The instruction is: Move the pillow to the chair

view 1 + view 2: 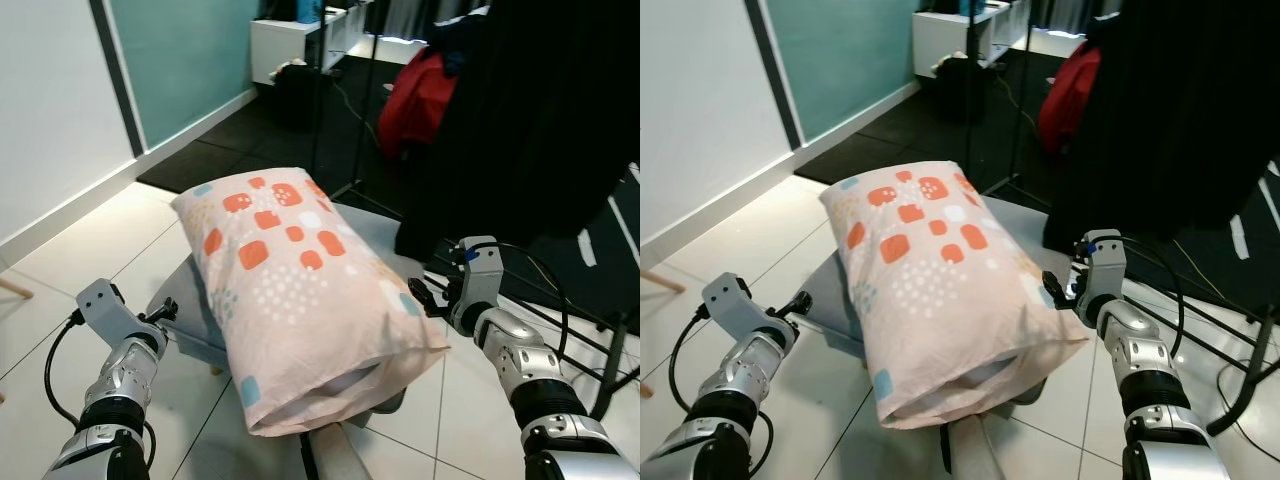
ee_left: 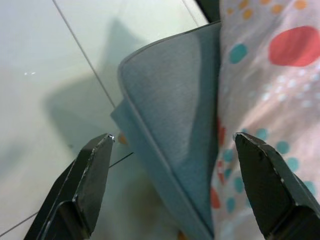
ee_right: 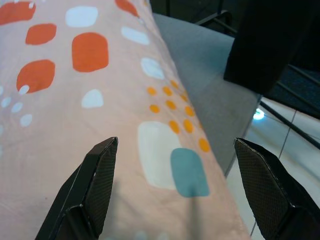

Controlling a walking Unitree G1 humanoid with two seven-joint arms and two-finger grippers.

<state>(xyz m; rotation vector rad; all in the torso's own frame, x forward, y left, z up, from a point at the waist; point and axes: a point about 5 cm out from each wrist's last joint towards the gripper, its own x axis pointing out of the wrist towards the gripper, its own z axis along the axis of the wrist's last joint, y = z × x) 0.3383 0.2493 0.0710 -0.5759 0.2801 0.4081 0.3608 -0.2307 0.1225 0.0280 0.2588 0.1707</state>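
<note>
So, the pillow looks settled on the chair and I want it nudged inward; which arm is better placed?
Probably right: the right gripper hangs open over the pillow, while the left gripper aims at the chair edge.

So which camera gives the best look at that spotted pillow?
The left eye view: the whole pillow shows, lying on the grey chair. The right eye view shows much the same. Each wrist view catches just a patch of its patterned cover between open fingers.
</note>
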